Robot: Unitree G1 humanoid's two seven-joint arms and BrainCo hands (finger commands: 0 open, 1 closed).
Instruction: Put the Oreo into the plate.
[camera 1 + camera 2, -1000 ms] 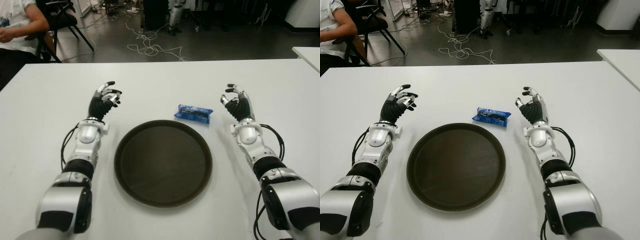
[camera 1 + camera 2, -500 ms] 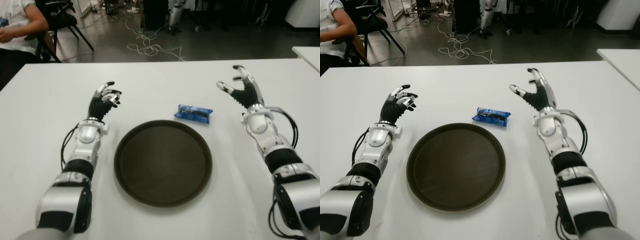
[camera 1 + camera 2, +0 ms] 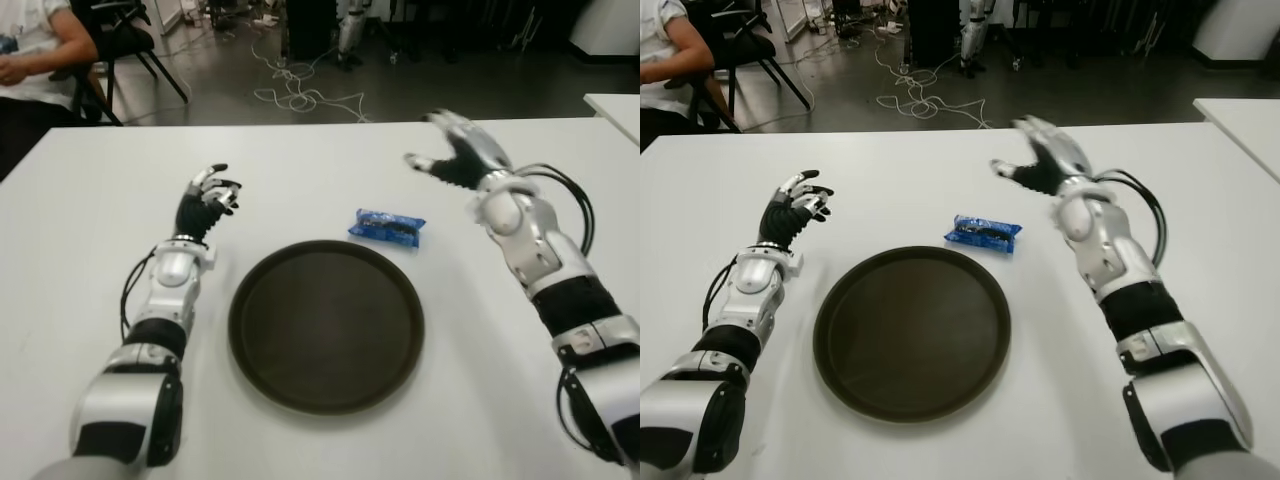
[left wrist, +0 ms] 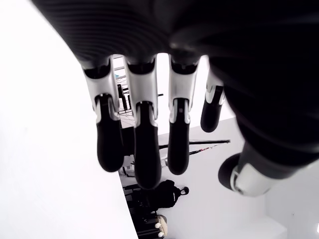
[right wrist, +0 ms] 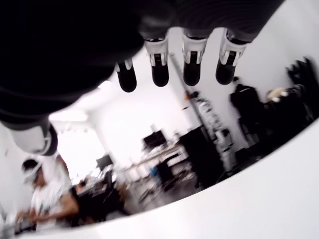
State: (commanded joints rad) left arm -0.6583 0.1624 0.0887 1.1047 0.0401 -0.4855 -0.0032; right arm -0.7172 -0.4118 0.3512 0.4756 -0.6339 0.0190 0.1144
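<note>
A blue Oreo packet (image 3: pixel 388 227) lies flat on the white table (image 3: pixel 300 170), just beyond the far right rim of a round dark brown plate (image 3: pixel 326 325). My right hand (image 3: pixel 452 152) is raised above the table, up and to the right of the packet, fingers spread and holding nothing. In its wrist view the fingertips (image 5: pixel 192 73) hang free with only the room behind them. My left hand (image 3: pixel 208 196) stays idle to the left of the plate, fingers loosely curled and empty, as its wrist view also shows with the fingertips (image 4: pixel 142 164) hanging free.
A seated person (image 3: pixel 35 50) and a black chair (image 3: pixel 125 35) are beyond the table's far left corner. Cables (image 3: pixel 300 95) lie on the dark floor behind. Another white table's corner (image 3: pixel 615 105) shows at the right.
My right hand has lifted off the table and swung up and leftward toward the packet, its fingers opening wider. The left hand, packet and plate have not moved.
</note>
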